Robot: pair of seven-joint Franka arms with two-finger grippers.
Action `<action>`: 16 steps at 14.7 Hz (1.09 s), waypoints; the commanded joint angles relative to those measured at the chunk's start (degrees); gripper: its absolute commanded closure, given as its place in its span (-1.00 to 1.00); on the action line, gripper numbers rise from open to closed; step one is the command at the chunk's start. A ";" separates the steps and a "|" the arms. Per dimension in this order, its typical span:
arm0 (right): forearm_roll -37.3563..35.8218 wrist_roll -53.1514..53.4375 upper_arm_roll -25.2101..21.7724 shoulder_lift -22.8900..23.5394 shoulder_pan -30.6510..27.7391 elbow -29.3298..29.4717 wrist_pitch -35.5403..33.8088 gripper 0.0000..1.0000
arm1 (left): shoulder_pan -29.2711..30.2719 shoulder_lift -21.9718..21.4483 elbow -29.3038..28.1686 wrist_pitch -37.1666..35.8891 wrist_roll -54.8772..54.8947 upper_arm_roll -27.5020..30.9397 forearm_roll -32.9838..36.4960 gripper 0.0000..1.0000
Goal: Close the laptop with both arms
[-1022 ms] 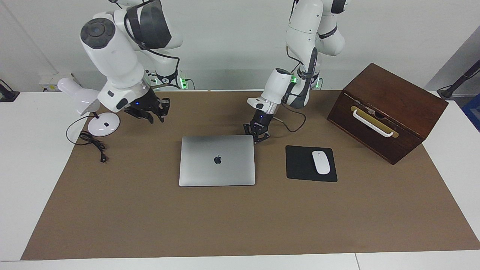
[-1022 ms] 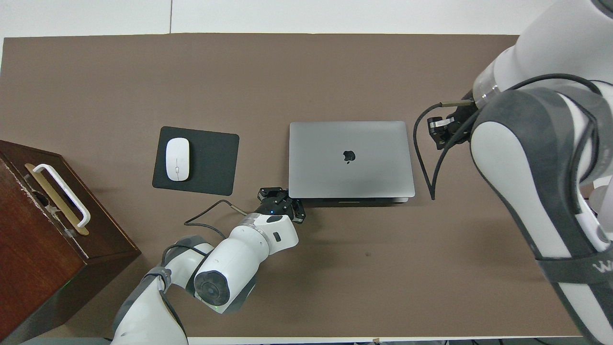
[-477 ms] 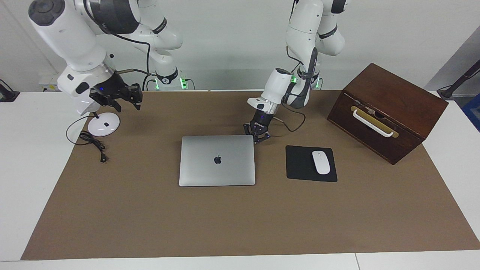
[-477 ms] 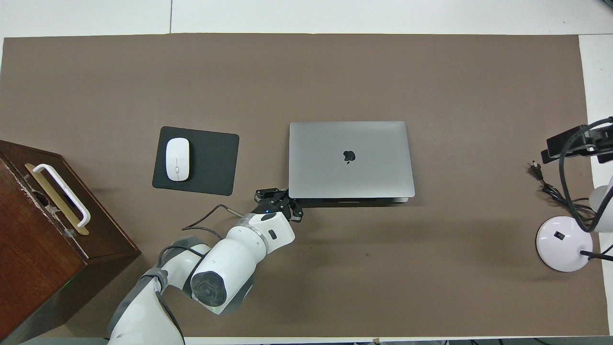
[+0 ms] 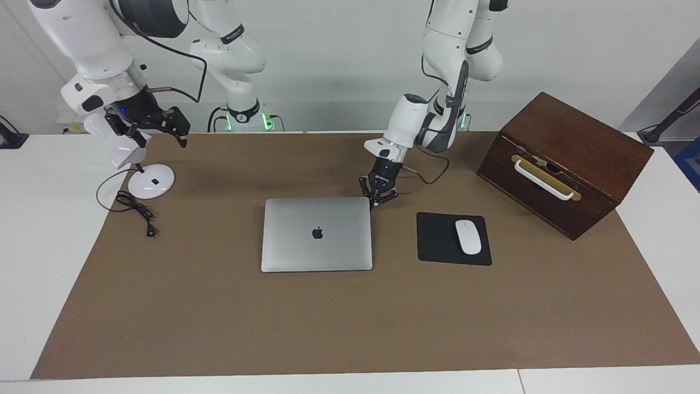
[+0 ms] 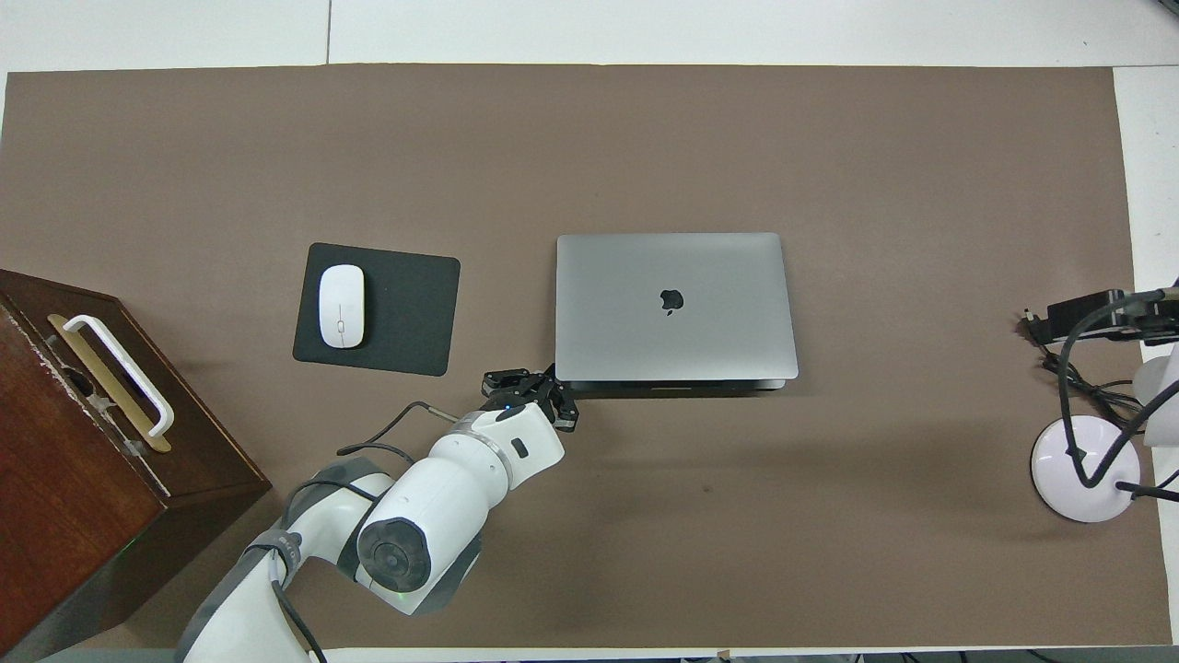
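Since a second ago my right gripper [image 5: 158, 127] has pulled off toward the white desk lamp [image 5: 143, 180] at the table's edge, fingers spread, holding nothing. Left gripper [image 5: 381, 196] has lifted slightly, jaws shut, just beside the robot-side corner of the thin silver-grey metal laptop [image 5: 317, 234], lid flat down. I see bare brown mat [image 5: 328, 328] all round the laptop; black mouse pad [image 5: 437, 241] with white mouse [image 5: 468, 236] beside it.
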 commanded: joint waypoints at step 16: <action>0.19 5.78 1.16 -2.38 -0.33 -3.83 4.71 -1.00 | 8.69 -24.19 18.12 -72.77 2.57 0.77 1.12 1.00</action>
